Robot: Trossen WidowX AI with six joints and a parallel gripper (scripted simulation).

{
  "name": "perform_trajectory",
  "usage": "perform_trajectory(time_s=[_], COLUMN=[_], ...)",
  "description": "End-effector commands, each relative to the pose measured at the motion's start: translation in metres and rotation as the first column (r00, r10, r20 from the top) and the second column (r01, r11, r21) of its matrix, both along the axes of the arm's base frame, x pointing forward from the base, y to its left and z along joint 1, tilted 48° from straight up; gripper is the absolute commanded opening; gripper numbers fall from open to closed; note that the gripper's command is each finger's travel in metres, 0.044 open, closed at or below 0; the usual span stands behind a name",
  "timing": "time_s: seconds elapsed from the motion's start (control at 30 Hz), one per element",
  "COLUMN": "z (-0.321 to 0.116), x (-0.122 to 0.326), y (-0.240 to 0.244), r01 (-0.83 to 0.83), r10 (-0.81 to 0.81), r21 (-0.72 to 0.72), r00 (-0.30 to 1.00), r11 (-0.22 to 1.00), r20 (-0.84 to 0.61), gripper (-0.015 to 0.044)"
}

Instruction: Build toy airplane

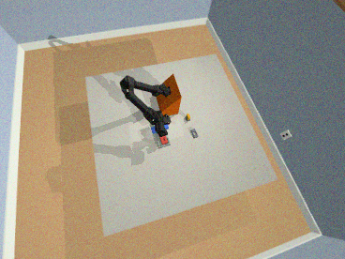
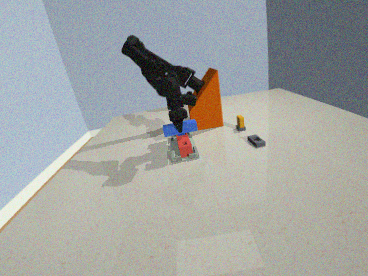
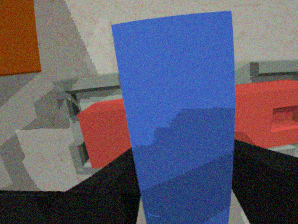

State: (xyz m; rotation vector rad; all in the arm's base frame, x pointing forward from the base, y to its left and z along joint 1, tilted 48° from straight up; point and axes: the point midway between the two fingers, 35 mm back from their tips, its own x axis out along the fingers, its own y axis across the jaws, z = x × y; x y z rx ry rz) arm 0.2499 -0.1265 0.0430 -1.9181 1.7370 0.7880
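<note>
The red fuselage (image 1: 164,140) (image 2: 184,150) (image 3: 255,107) lies in the grey cradle (image 1: 164,146) (image 2: 175,160) (image 3: 102,81); one open socket shows on its top. My gripper (image 1: 162,133) (image 2: 179,131) (image 3: 178,147) is shut on the blue wing (image 1: 155,129) (image 2: 190,126) (image 3: 175,75), which lies crosswise over the fuselage. The wing hides the fuselage's middle, its own tab and the socket under it, so I cannot tell whether the wing touches down. The yellow tail fin (image 1: 187,116) (image 2: 240,121) stands upright on a dark base, away from the cradle.
An orange wedge-shaped block (image 1: 172,100) (image 2: 211,105) (image 3: 17,40) stands tall behind the cradle, close to the arm. A dark grey holder with a recess (image 1: 194,133) (image 2: 256,141) lies to the right of the cradle, near the tail fin.
</note>
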Motion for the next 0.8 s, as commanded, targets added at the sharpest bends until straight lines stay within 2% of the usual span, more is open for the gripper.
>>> perform_trajectory(time_s=[0.0,0.43,0.77], z=[0.0003,0.0003,0.0053], x=[0.0002,0.0002,0.0014], y=[0.0001,0.0001,0.0075], r01=[0.000,0.000,0.000], r10=[0.000,0.000,0.000], r21=[0.000,0.000,0.004], r00=[1.000,1.000,1.000], r11=[1.000,1.000,1.000], r20=[0.001,0.001,0.001], gripper=[0.0109,0.0440,0.0440])
